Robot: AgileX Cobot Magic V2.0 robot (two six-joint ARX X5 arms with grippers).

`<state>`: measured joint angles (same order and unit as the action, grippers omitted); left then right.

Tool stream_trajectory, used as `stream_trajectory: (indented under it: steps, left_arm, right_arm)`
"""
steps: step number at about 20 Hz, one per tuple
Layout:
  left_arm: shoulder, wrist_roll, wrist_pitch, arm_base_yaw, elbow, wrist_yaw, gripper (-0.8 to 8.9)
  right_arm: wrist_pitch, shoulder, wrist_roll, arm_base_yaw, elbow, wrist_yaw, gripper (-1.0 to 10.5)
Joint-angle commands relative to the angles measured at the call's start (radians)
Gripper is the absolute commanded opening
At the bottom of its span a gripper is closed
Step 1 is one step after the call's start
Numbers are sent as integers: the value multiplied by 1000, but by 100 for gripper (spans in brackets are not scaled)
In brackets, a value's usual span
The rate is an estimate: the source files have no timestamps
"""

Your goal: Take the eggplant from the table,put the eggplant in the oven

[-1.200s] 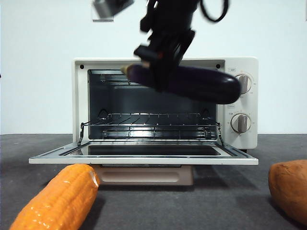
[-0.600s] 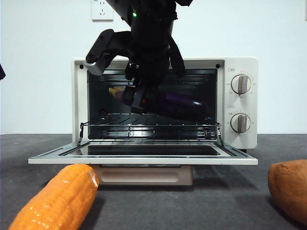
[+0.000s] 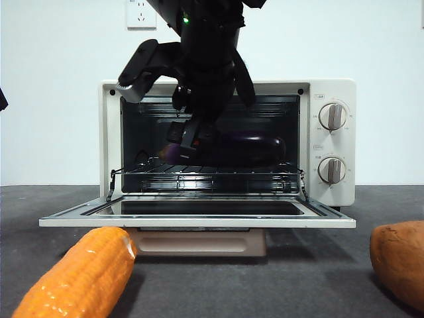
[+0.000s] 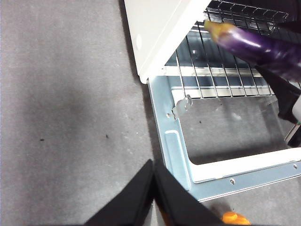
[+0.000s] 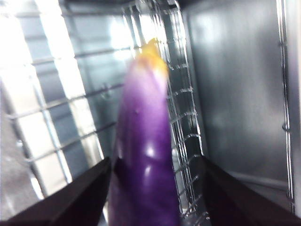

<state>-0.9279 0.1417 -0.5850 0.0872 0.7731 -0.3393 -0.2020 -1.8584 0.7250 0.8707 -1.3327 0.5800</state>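
Note:
The glossy purple eggplant [image 3: 245, 149] lies level on the wire rack [image 3: 212, 173] inside the cream oven [image 3: 331, 89], stem end to the left. My right gripper [image 3: 191, 142] reaches down into the oven mouth at the eggplant's stem half. In the right wrist view the eggplant [image 5: 146, 155] sits between the jaws of that gripper [image 5: 155, 160], which are open with a gap showing at one side. The left wrist view shows the eggplant [image 4: 263, 44] over the rack. My left gripper [image 4: 154, 169] is shut and empty above the table [image 4: 70, 117], beside the door's left corner.
The oven door [image 3: 199, 222] hangs open and flat toward the front. An orange corn cob [image 3: 79, 278] lies on the table at the front left, and a brown-orange sweet potato [image 3: 397, 262] at the front right. A black tip of the waiting arm [image 3: 2, 99] shows at the left edge.
The eggplant was carried from in front of the oven top into the cavity. In the last half second it dropped from tilted to level on the rack while the arm barely moved.

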Motion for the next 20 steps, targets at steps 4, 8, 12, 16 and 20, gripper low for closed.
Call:
stream_trajectory:
  steps: [4, 8, 12, 16, 20]
  left_arm:
    - [-7, -2, 10, 0, 8, -2, 6]
    - [-9, -2, 10, 0, 8, -2, 6]
    - [-39, -2, 10, 0, 8, -2, 6]
    - [-93, -2, 39, 0, 8, -2, 6]
    - [-182, -3, 49, 0, 8, -2, 6]
  right_arm:
    - [3, -14, -37, 27, -26, 5, 295]
    - [-9, -9, -38, 41, -28, 26, 295]
    - [-13, 3, -39, 56, -29, 50, 291]
    - [-16, 57, -54, 93, -30, 49, 289]
    - [-59, 154, -101, 126, -30, 49, 287]
